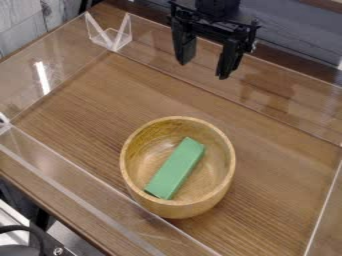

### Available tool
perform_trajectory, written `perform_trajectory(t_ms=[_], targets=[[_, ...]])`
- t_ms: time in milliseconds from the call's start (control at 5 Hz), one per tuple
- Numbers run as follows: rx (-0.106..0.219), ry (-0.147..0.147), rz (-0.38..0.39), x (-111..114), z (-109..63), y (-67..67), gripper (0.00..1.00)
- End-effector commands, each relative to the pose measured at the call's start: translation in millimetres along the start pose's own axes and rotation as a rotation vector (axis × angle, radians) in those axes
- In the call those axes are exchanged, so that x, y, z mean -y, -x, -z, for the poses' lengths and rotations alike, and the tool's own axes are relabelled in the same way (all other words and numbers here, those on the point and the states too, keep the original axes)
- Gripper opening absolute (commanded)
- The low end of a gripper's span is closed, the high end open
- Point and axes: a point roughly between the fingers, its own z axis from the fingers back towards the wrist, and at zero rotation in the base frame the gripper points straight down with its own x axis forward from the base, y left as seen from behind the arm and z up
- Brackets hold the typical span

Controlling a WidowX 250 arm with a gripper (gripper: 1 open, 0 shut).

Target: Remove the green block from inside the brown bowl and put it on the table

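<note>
The green block (177, 167) lies flat and slantwise inside the brown bowl (178, 198), which stands on the table (94, 110) toward the front. My gripper (201, 58) hangs above the far part of the table, well behind the bowl and clear of it. Its dark fingers (226, 60) point down and stand apart, open, with nothing between them.
Low clear acrylic walls (54, 70) edge the tabletop on all sides. A folded clear plastic piece (110, 32) stands at the back left corner. Bare wood lies left and right of the bowl.
</note>
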Motion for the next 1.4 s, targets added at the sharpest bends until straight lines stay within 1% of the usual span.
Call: perform_trajectory(t_ms=[0,200,400,600,800,1000,1200], targets=[[-0.022,0.000,0.044,1.6,13.9,18.7,1.00],[-0.040,-0.003,0.108,7.2,32.4,54.3,1.00],[-0.009,-0.001,0.127,11.8,45.2,69.8,1.00],[0.024,0.007,0.142,18.9,57.8,73.0,1.00],[0.048,0.012,0.149,25.4,68.0,74.8,1.00],[0.061,0.021,0.160,28.6,75.4,75.1,1.00],[0.064,0.028,0.168,28.9,78.5,75.1,1.00]])
